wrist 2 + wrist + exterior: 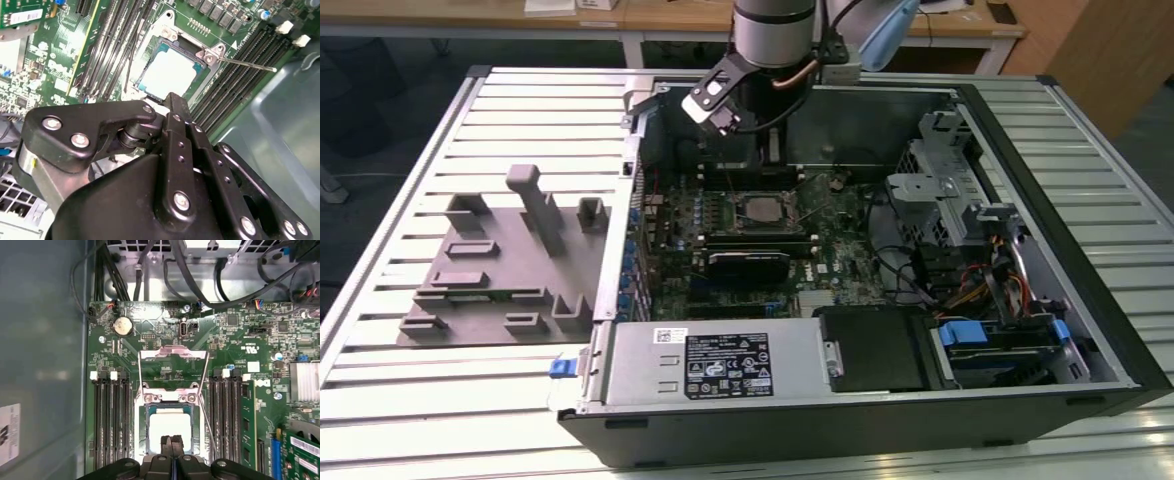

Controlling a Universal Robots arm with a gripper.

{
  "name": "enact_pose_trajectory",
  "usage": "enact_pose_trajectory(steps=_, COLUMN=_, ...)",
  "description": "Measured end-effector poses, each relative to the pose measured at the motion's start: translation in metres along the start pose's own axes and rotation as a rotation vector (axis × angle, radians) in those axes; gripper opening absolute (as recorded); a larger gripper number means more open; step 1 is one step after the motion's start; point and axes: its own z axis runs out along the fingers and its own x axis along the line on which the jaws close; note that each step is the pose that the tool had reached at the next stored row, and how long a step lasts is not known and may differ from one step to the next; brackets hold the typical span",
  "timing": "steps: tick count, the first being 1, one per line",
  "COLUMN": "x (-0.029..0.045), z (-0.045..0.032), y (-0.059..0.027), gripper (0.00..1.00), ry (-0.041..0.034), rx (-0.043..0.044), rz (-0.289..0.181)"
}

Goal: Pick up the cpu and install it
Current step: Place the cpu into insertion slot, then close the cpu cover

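**Cpu seated, frame not yet clamped**

In the first wrist view the cpu (170,426) lies flat in the socket (146,412), square to its edges. The hinged metal frame (172,351) stands flipped up and the lever (247,64) is swung out, so locking looks undone. The end effector (172,444) hovers just above the cpu, clenched on nothing. Memory slots (107,425) crowd both sides of the socket; free room seems to be mostly upward.
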Motion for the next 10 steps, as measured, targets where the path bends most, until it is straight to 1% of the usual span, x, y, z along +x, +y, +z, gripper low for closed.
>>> enact_pose_trajectory(steps=3, x=-0.0001, z=-0.0053, y=0.0003, gripper=0.11, ry=-0.0001, rx=-0.0005, rz=0.000)
enact_pose_trajectory(steps=5, x=-0.0001, z=-0.0072, y=0.0004, gripper=0.11, ry=-0.0001, rx=-0.0005, rz=0.000)
enact_pose_trajectory(steps=10, x=-0.0001, z=-0.0077, y=0.0005, gripper=0.11, ry=0.0000, rx=-0.0006, rz=0.000)
